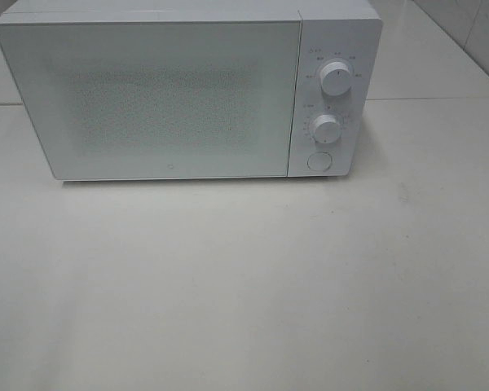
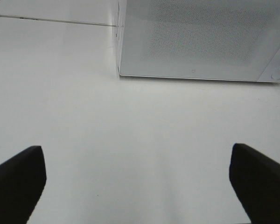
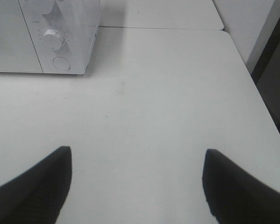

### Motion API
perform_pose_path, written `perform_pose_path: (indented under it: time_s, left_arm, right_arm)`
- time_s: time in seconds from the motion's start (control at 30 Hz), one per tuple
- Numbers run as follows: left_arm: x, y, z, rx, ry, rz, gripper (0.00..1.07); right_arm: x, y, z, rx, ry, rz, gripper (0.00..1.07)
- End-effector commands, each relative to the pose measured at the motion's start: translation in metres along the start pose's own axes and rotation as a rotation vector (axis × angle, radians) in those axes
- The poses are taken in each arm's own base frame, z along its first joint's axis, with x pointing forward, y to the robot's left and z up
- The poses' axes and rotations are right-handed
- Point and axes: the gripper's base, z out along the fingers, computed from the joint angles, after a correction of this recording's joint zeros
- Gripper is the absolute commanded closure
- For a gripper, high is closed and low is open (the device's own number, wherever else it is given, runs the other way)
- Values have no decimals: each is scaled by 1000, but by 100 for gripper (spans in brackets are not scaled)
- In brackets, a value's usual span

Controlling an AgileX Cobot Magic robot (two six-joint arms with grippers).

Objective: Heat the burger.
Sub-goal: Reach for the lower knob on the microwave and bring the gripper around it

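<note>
Left wrist view: shut white boxy microwave (image 2: 196,42) ahead; left gripper (image 2: 135,158) is held spread, empty, presumably ready for its door.

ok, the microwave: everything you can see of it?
White box microwave, glossy plastic by the look, standing upright on the white table. Its door, with a speckled window, is shut. The control panel beside the door carries an upper knob and a lower knob over a round button. Nothing else touches it.

From above, the high camera faces the microwave (image 1: 147,98), which both low wrist cameras also see across the table (image 1: 244,285).
</note>
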Motion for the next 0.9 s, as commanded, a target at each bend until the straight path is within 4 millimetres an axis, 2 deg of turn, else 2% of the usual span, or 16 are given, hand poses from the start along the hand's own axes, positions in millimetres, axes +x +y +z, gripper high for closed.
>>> perform_pose_path:
  time_s: [0.03,0.9]
  left_arm:
    - [2,0,-2,-1,-23,2,7]
    - [3,3,-2,-38,-12,49,7]
  right_arm:
    - [3,0,-2,5,-21,-6,32]
    - [3,0,-2,8,-19,-5,32]
